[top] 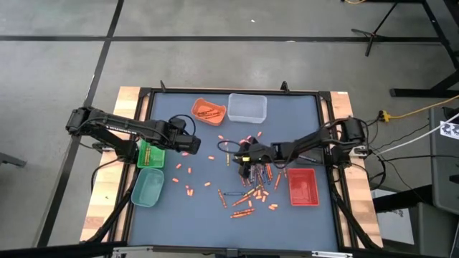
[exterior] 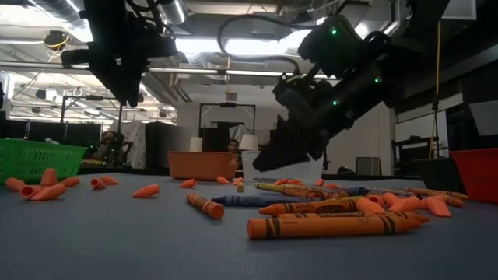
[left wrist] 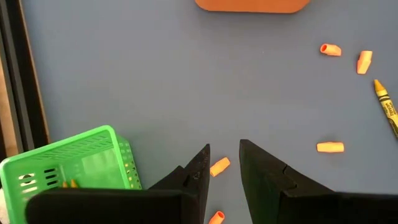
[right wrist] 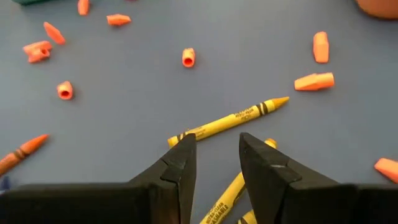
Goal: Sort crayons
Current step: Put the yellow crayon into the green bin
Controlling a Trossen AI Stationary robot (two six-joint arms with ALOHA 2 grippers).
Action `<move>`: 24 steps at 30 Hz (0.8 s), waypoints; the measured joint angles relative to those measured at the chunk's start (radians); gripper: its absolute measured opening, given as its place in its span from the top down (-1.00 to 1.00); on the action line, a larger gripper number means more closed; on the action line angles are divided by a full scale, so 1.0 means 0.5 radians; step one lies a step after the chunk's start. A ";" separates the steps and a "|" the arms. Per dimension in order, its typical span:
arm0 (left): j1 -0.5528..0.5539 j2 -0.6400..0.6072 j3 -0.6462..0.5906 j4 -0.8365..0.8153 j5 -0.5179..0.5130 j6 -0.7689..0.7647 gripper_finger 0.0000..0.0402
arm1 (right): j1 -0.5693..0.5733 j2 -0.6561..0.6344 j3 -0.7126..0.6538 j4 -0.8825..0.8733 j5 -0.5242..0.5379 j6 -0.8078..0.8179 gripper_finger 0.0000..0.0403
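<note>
Right pincer (right wrist: 214, 155) parted, empty, over yellow crayons (right wrist: 227, 122); left pincer (left wrist: 222, 163) parted (apparently empty) beside green basket (left wrist: 68, 158).

Dark blue-grey table (top: 215, 215): crayons (top: 251, 193) scattered below right jaws; orange tray (top: 209, 110), clear tray (top: 247, 107), green basket (top: 150, 154), teal tray (top: 147, 188), red tray (top: 303, 187).

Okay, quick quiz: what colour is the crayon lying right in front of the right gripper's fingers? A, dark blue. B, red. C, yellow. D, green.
C: in the right wrist view a yellow crayon lies on the table just beyond the open right gripper, with more yellow ones partly hidden beneath the fingers.
</note>
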 joint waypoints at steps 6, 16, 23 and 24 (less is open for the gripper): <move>0.000 0.000 0.000 0.009 0.000 0.000 0.65 | 0.000 0.085 0.047 -0.044 0.044 0.000 0.41; 0.000 0.000 0.000 0.033 -0.046 0.001 0.65 | 0.000 0.098 0.067 -0.144 0.194 -0.001 0.41; 0.001 0.000 0.000 0.039 -0.056 0.001 0.65 | 0.000 0.098 0.068 -0.218 0.228 0.004 0.41; 0.000 0.000 0.000 0.041 -0.056 0.001 0.65 | 0.000 0.098 0.068 -0.222 0.227 0.004 0.41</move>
